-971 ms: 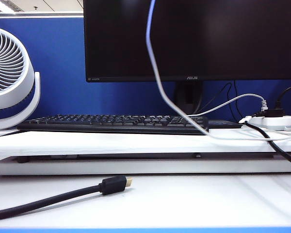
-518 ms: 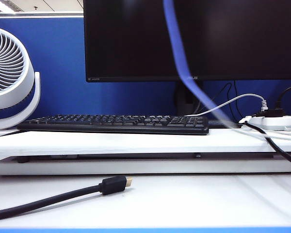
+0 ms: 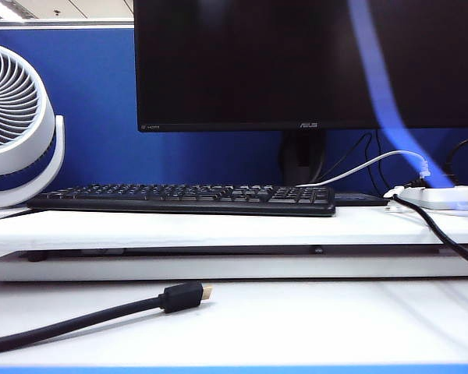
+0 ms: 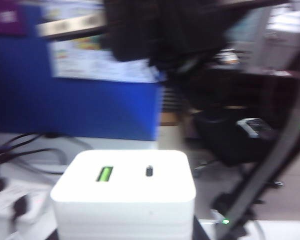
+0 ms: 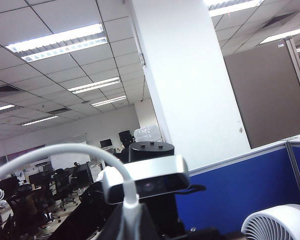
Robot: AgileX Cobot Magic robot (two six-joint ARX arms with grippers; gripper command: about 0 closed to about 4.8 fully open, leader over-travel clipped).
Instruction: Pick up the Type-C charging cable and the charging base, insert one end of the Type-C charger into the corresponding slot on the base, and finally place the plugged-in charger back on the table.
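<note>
The charging base (image 4: 124,200), a white block, fills the left wrist view between the dark jaws of my left gripper (image 4: 125,236), which is shut on it. Its face shows a green port (image 4: 104,174) and the small dark slot (image 4: 149,171). In the right wrist view my right gripper (image 5: 131,227) points up and is shut on the white plug end of the Type-C charging cable (image 5: 65,149), which arcs away from it. In the exterior view the cable is a blurred pale streak (image 3: 382,86) across the monitor. Neither gripper shows in that view.
On the table (image 3: 296,319) lies a thick black cable with a gold-tipped plug (image 3: 183,297). The raised shelf board (image 3: 218,226) carries a keyboard (image 3: 187,199), a monitor (image 3: 218,62), a fan (image 3: 15,125) and a power strip (image 3: 444,196) with a greyish-white cord (image 3: 366,166).
The white cable has swung from the middle of the monitor to its right side, and its loop has lifted off the shelf board. The black cable has not moved.
</note>
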